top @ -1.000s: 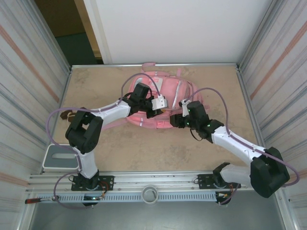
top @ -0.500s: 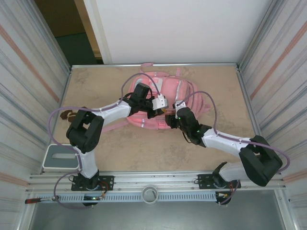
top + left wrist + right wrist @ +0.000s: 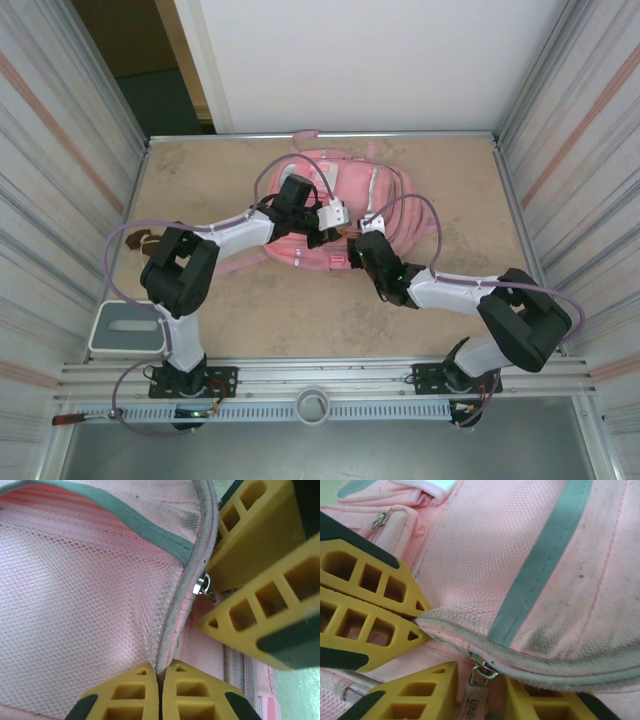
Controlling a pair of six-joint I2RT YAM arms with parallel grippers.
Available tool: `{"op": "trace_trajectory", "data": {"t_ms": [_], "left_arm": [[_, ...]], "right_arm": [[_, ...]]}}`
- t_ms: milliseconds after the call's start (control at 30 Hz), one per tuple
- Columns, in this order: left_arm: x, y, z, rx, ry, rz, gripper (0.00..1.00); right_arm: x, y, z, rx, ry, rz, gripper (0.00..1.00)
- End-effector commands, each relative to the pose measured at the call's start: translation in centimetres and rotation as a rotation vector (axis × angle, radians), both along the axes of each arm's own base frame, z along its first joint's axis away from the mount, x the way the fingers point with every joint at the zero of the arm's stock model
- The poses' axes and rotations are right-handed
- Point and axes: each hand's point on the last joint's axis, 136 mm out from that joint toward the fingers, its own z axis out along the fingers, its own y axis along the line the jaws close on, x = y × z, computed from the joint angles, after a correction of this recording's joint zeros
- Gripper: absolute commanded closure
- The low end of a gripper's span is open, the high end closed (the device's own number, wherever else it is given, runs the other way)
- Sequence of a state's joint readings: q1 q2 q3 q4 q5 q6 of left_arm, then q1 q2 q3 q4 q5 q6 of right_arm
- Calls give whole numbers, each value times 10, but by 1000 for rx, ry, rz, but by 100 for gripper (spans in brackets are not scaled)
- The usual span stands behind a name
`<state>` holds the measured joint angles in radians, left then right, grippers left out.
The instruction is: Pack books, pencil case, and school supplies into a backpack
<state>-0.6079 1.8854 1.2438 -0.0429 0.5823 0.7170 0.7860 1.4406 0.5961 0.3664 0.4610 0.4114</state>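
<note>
The pink backpack (image 3: 345, 185) lies at the back middle of the table. My left gripper (image 3: 159, 672) is shut on the grey piped edge (image 3: 175, 630) of its mesh-lined pocket and holds that edge up. My right gripper (image 3: 480, 680) is beside it at the backpack's near edge. Its jaws are narrow but still apart, one on each side of the metal zip pull (image 3: 481, 672) and its pink tab. In the right wrist view the left gripper's fingers (image 3: 370, 600) clamp the same edge. From above, both grippers meet near the zip (image 3: 343, 238). Books, pencil case and school supplies are out of view.
A small brown object (image 3: 140, 240) lies by the left wall. A white-and-grey tray (image 3: 125, 330) sits at the near left corner. Metal walls close in the table (image 3: 300, 310) on both sides, with bare sandy tabletop in front of the backpack.
My right arm has swung left to the backpack's near edge, and its jaws have narrowed around the zip pull. The left gripper has kept its hold on the pocket edge.
</note>
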Motion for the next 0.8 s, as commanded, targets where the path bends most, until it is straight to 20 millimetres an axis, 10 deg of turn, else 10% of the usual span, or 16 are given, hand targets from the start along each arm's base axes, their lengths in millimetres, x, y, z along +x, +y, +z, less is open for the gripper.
{"op": "trace_trajectory", "data": {"t_ms": [0, 767], "left_arm": [[-8, -8, 20, -77, 28, -52, 97], [5, 19, 13, -35, -17, -29, 95]], "right_arm": [[-4, -13, -20, -37, 37, -48, 78], [-11, -28, -8, -4, 126, 125, 96]]}}
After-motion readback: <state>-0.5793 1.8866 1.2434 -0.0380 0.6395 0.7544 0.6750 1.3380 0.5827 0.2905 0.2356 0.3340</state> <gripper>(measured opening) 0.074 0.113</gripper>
